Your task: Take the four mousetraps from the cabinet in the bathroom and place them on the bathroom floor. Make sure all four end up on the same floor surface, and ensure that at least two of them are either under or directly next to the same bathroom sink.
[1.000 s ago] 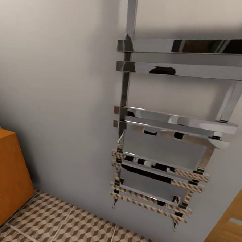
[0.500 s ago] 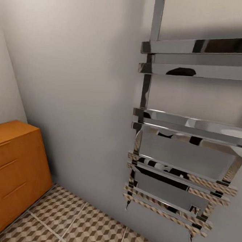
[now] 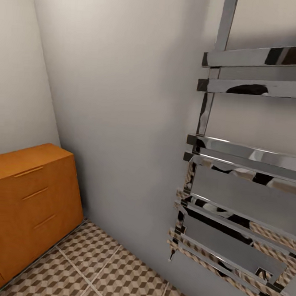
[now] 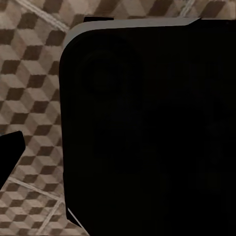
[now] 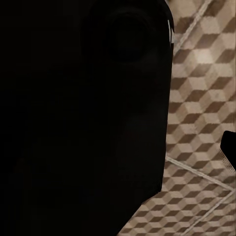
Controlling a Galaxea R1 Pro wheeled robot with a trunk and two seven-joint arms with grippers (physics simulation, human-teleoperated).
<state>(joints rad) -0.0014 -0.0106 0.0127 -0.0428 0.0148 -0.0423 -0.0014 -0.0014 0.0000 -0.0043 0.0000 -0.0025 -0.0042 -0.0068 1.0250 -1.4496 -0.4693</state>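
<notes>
Orange-brown cabinet sits at lower left on the cube-patterned bathroom floor, drawers shut; finger state cannot be told. Turning near the chrome towel rail risks a collision.

Plain grey-white walls meet in far-left corner; chrome towel rail (mirror-bright) mounted on right wall.

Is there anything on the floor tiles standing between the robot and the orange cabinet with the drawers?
Nothing visible does. In the head view the patterned floor in front of the cabinet is bare, its three drawers shut. The chrome towel rail hangs on the wall to the right, away from it.
</notes>
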